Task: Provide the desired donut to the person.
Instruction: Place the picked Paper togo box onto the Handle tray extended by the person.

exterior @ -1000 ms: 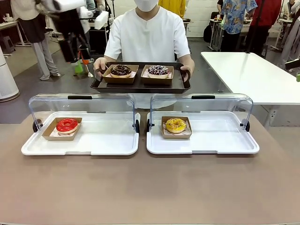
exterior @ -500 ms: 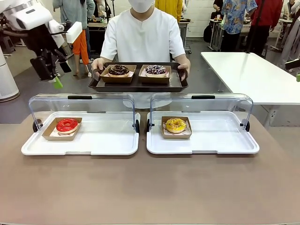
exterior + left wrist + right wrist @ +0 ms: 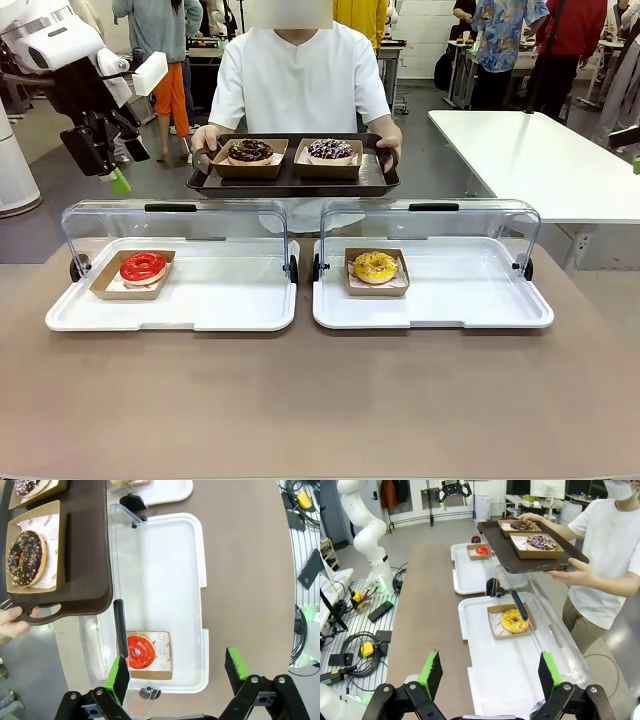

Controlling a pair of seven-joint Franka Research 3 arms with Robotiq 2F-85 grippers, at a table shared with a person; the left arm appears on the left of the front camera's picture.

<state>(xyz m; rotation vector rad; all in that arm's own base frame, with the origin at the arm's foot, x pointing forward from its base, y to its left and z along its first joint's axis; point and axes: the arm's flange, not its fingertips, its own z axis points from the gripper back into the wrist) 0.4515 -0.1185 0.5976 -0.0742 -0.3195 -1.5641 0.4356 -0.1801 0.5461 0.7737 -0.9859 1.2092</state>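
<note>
With both my left gripper (image 3: 108, 160) and right gripper (image 3: 487, 675) spread wide and empty, I waited while the person (image 3: 300, 75) offered a brown tray (image 3: 292, 180) beyond the lidded red donut (image 3: 143, 267) and yellow donut (image 3: 375, 267) on the bench (image 3: 320, 400).

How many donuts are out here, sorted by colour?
Chocolate donut with light sprinkles: 1
Chocolate donut with white and pink sprinkles: 1
Red glazed donut: 1
Yellow glazed donut: 1
Total: 4
The two chocolate ones sit on the person's dark brown tray; the red and yellow ones lie in white lidded trays on the table.
</note>
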